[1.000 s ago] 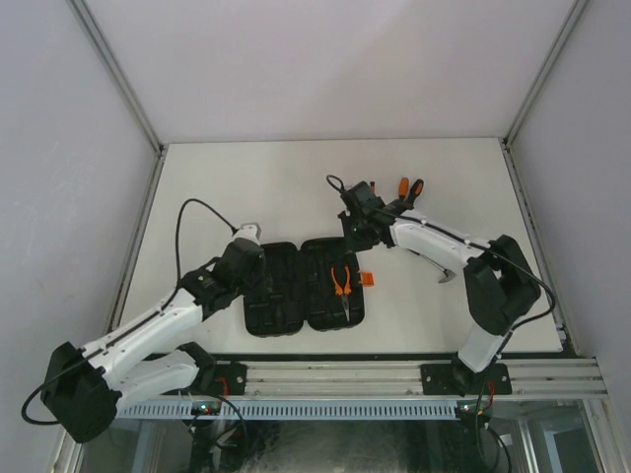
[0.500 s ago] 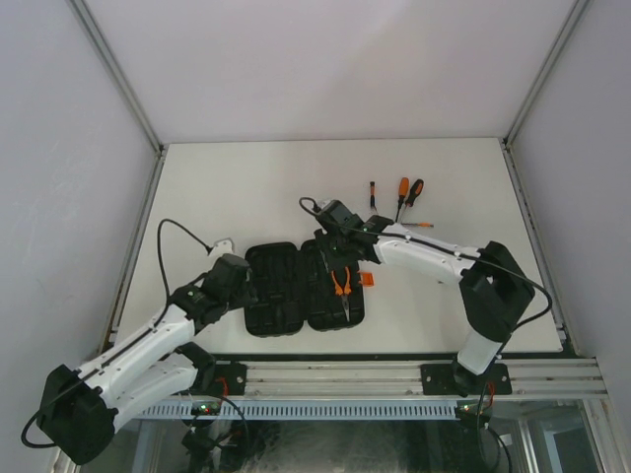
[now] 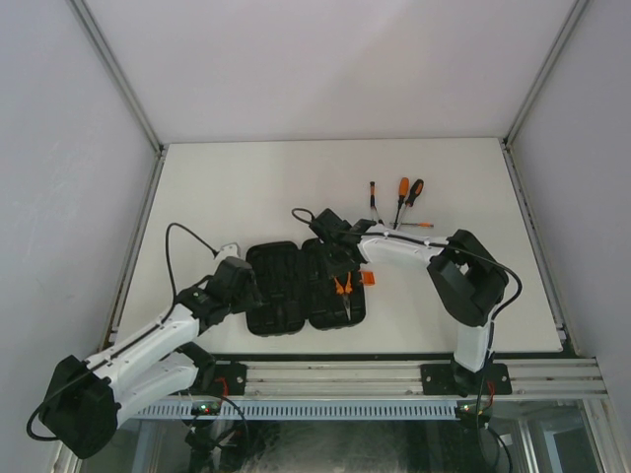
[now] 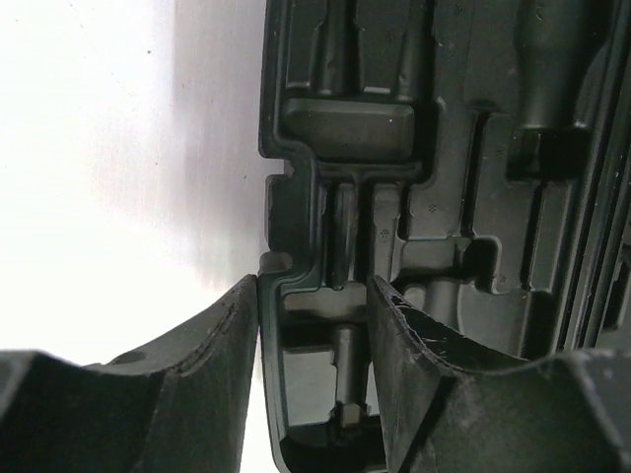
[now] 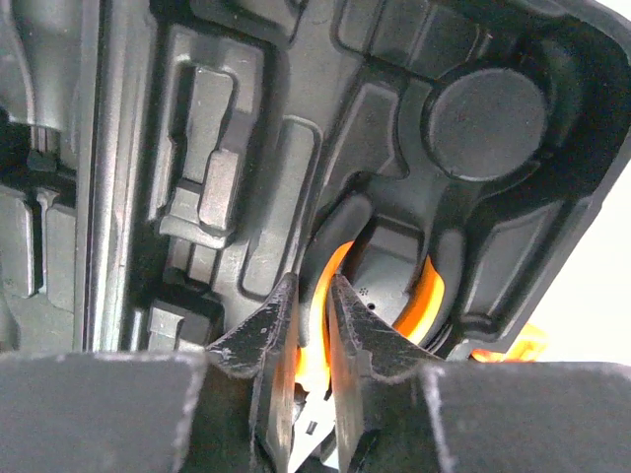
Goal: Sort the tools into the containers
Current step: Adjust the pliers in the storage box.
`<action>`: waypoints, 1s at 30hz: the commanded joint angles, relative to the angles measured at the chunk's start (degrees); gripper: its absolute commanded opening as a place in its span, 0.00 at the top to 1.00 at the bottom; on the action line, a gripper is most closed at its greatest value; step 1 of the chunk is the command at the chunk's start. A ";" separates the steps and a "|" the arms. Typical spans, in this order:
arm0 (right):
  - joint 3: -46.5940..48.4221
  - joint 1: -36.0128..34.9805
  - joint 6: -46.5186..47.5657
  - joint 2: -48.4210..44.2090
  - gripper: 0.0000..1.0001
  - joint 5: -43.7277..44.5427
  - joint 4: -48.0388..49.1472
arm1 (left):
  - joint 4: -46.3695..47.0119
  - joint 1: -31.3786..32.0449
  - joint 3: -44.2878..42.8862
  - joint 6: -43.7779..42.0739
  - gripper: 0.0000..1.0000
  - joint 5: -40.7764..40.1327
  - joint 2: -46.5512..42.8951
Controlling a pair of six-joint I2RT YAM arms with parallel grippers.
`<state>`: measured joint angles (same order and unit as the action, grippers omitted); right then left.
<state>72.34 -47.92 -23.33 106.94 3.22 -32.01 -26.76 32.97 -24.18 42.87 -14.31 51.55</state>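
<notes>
The black tool case (image 3: 281, 296) lies open near the table's front, with orange-handled pliers (image 3: 342, 286) in its right half. My right gripper (image 3: 338, 264) hangs over that half. In the right wrist view its jaws (image 5: 314, 286) are closed narrowly round one orange handle of the pliers (image 5: 430, 294), which rest in their moulded slot. My left gripper (image 3: 240, 286) is at the case's left edge. It stands open (image 4: 314, 286) astride the case wall (image 4: 271, 325), above an empty moulded slot. Several screwdrivers (image 3: 401, 190) lie behind the case.
An orange latch (image 3: 367, 278) sticks out at the case's right edge. A thin screwdriver (image 3: 419, 226) lies beside the right forearm. White walls and metal posts bound the table on three sides. The arm bases and a rail run along the front edge.
My right gripper has moved slightly left and down over the case to a pliers handle. My left gripper has drawn back to the case's left edge and opened.
</notes>
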 commanded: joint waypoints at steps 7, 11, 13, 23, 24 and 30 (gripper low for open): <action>2.26 0.69 5.05 2.91 0.91 0.71 1.19 | 5.38 -0.10 1.81 0.10 0.50 4.99 0.12; 2.61 2.88 8.19 3.27 0.92 -2.38 0.76 | 5.70 0.43 2.49 0.65 0.50 6.18 -1.35; 2.68 3.54 8.63 3.04 0.89 -3.22 0.41 | 5.55 0.62 2.77 0.99 0.50 6.48 -2.19; 2.70 4.05 7.56 -6.91 0.70 -5.06 1.32 | -2.25 0.61 0.55 3.84 0.49 -0.51 -9.65; 2.63 4.06 7.46 -8.23 0.68 -5.10 1.42 | -3.06 0.60 0.15 4.11 0.48 -1.95 -10.50; 1.82 4.11 7.56 -16.62 0.63 -2.07 1.14 | -6.24 0.53 -2.28 3.36 0.47 -6.12 -14.21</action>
<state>74.08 -44.23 -16.56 97.08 -0.91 -32.40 -30.74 33.36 -22.24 45.93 -15.97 39.20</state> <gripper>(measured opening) 0.367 0.525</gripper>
